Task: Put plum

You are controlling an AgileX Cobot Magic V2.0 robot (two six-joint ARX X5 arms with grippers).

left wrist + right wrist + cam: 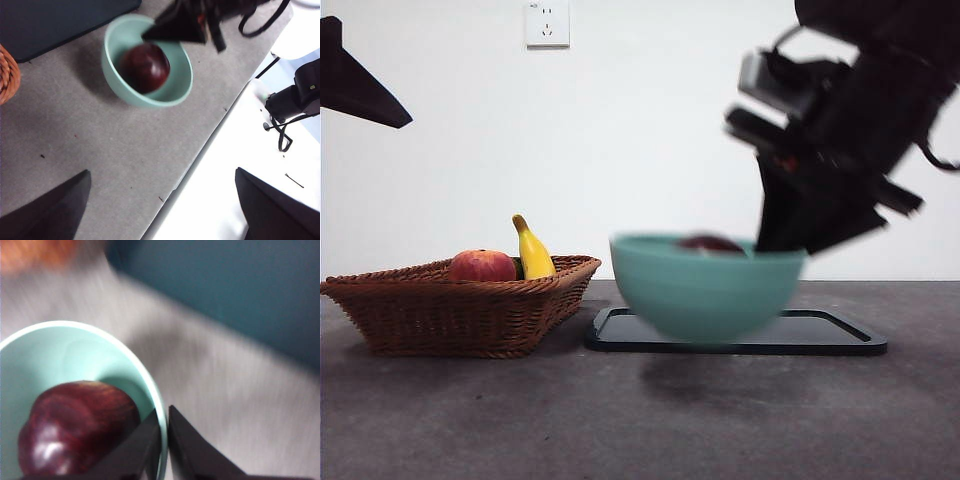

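1. Inside the teal bowl [75, 355] lies the plum [77, 432], already placed.
2. My right gripper [164, 440] pinches the bowl's rim, jaws nearly closed, carrying it.
3. Next, I judge: lower onto the black tray [820, 335].
4. My left gripper [160, 210] waits, spread wide.

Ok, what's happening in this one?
The right claw is clamped on the rim of the teal bowl, one jaw inside and one outside, holding the bowl lifted above the table in front of the black tray. The plum sits inside the bowl. The left claw waits open, off to the side, holding nothing. A wicker basket beside the tray holds a red-orange fruit and a banana.
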